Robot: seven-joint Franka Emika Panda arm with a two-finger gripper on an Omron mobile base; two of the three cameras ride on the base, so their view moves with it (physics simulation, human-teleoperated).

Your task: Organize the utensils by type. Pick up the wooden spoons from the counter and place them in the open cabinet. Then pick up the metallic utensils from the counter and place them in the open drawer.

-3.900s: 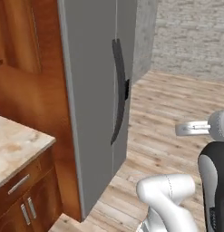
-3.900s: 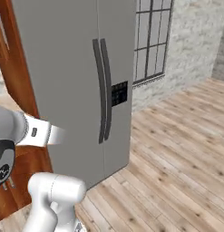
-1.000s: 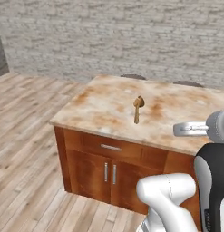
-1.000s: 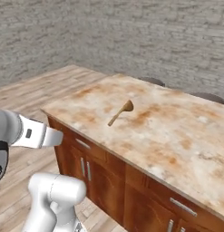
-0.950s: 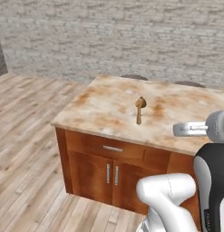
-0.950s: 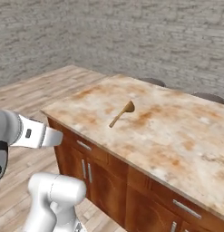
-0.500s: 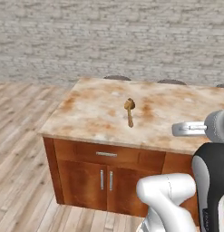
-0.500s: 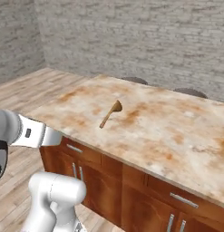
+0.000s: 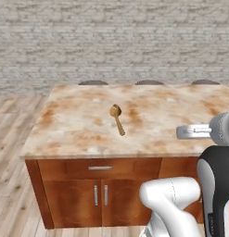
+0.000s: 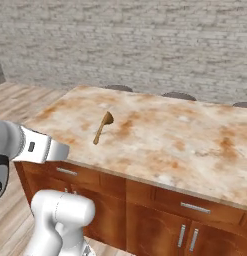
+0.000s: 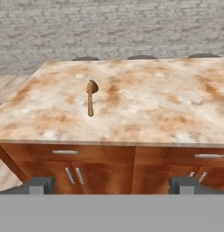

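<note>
Wooden spoon [image 9: 117, 118] lies flat mid-counter [image 9: 79, 134], bowl toward far wall. Gripper [image 11: 111, 185] jaws wide apart, empty, well short of it. Risk: thin low handle; pads could skid and push it aside.

Wooden spoon [image 11: 90, 100] flat on the marbled counter [image 11: 145, 104], well beyond wide-apart fingers [image 11: 37, 185].
</note>
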